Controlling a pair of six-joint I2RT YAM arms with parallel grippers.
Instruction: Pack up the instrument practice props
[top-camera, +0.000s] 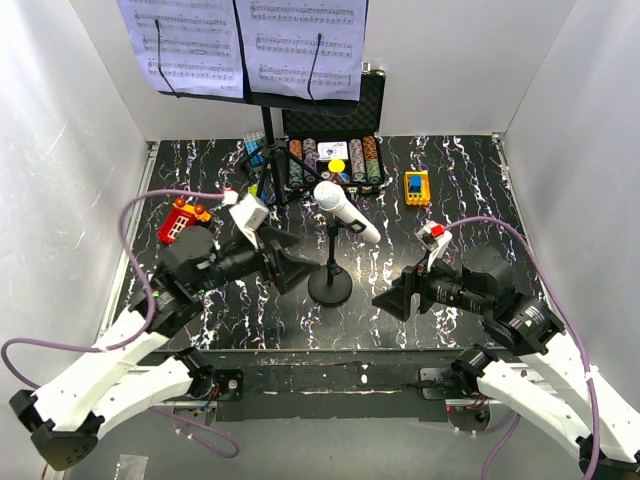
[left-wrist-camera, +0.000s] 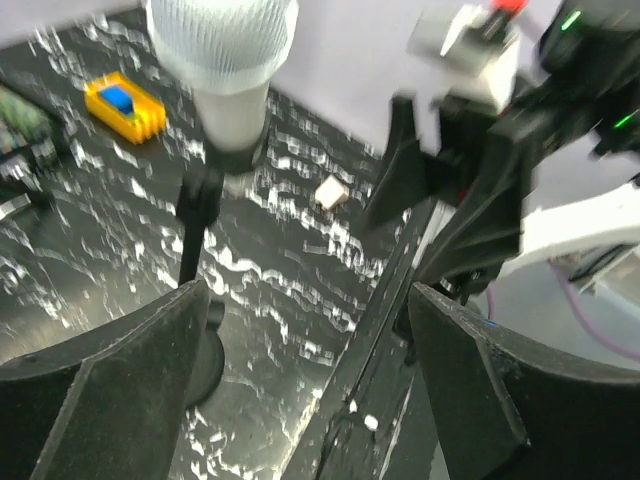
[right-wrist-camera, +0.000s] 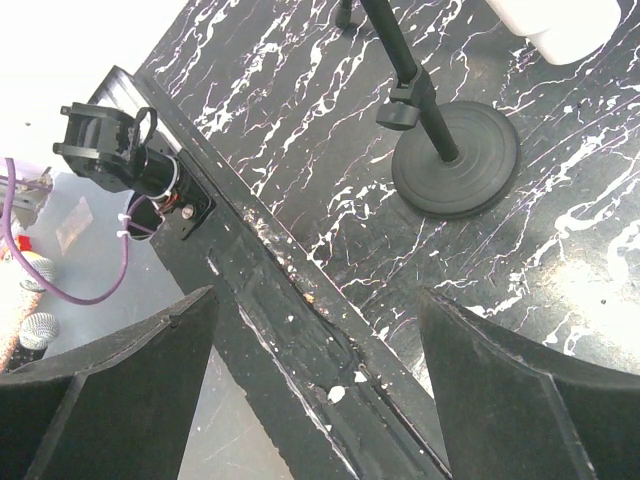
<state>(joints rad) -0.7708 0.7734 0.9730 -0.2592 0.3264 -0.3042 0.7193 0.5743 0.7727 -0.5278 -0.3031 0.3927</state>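
The white microphone (top-camera: 345, 210) sits tilted on its black round-base stand (top-camera: 330, 287) at the table's middle. It also shows in the left wrist view (left-wrist-camera: 228, 62), and its base shows in the right wrist view (right-wrist-camera: 458, 157). The black tripod music stand (top-camera: 272, 160) rises at the back, with white sheet-music pages (top-camera: 240, 45) on its desk. My left gripper (top-camera: 290, 262) is open and empty just left of the microphone stand. My right gripper (top-camera: 392, 298) is open and empty to the stand's right, near the front edge.
An open black case of poker chips (top-camera: 335, 150) lies at the back. A yellow toy block (top-camera: 416, 187) lies right of it, a red toy (top-camera: 177, 220) at the left, and small coloured blocks (top-camera: 254, 150) lie by the tripod. White walls close in three sides.
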